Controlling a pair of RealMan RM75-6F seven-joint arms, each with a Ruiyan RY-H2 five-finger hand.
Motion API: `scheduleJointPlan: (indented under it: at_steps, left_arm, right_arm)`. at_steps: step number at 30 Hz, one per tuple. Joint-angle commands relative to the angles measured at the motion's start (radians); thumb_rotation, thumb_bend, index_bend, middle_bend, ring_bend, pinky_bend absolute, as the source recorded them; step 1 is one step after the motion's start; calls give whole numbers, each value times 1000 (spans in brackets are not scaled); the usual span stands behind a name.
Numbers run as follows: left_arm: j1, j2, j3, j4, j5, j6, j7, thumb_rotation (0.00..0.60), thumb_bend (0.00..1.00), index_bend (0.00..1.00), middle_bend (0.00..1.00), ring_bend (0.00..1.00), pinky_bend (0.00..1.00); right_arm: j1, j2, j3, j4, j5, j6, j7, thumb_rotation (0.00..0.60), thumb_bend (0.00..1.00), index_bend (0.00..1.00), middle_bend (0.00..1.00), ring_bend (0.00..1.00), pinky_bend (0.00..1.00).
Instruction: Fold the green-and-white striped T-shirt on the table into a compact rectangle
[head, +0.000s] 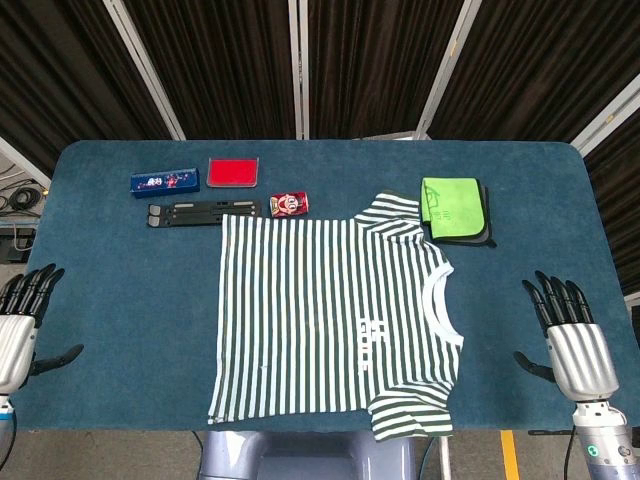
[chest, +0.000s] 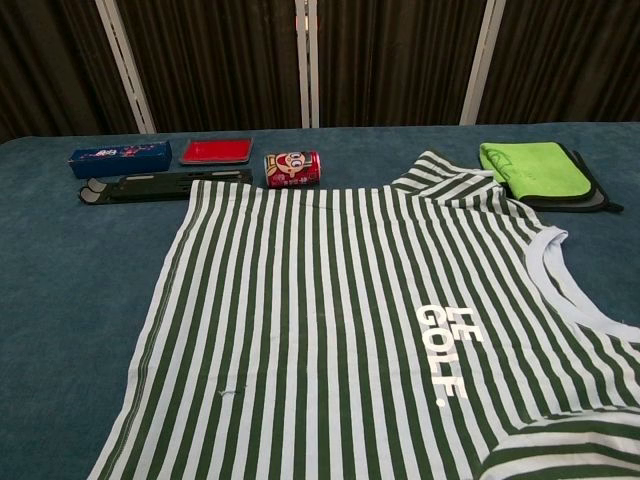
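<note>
Striped T-shirt (head: 335, 315) flat at tabletop (head: 110, 290) centre, collar right, unfolded. Left robot hand (head: 20, 315) and right robot hand (head: 567, 330) open, empty, well apart from cloth. Fold not begun; next probably grasp a sleeve edge.

T-shirt (head: 330, 320): flat on bench (head: 110, 300), collar toward right
Left robot hand (head: 22, 325): empty, fingers spread
Right robot hand (head: 570, 335): empty, fingers spread
</note>
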Motion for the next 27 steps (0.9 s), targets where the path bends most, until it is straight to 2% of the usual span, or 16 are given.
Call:
scheduleJointPlan:
  at_steps: [1, 7, 9, 12, 14, 20, 27]
  left_arm:
    - [-1, -2, -1, -1, -1, -1, 2, 600, 0, 0, 0, 0, 0]
    - [-6, -9, 0, -2, 4, -8, 15, 600, 0, 0, 0, 0, 0]
    - [-8, -11, 0, 0, 1, -12, 18, 600, 0, 0, 0, 0, 0]
    - [-9, -13, -3, 3, -7, -16, 20, 600, 0, 0, 0, 0, 0]
    - [-10, -14, -5, 5, -15, -18, 20, 600, 0, 0, 0, 0, 0]
    - [-15, -23, -15, 9, -38, -26, 33, 600, 0, 0, 0, 0, 0]
    - [-26, -40, -24, 31, -63, -45, 38, 600, 0, 0, 0, 0, 0]
  right_arm:
    - [2, 1, -4, -1, 1, -8, 3, 600, 0, 66, 0, 0, 0]
    - [15, 0, -23, -2, -18, -43, 6, 600, 0, 70, 0, 0, 0]
    - [32, 3, -48, 7, -53, -81, 20, 600, 0, 91, 0, 0, 0]
    - [60, 4, -83, 44, -136, -114, 65, 600, 0, 174, 0, 0, 0]
    - [84, -2, -113, 88, -211, -134, 90, 600, 0, 245, 0, 0, 0]
    - [178, -68, -208, 285, -475, -152, 196, 600, 0, 345, 10, 0, 0]
    - [224, -179, -234, 493, -603, -59, 249, 600, 0, 367, 43, 0, 0]
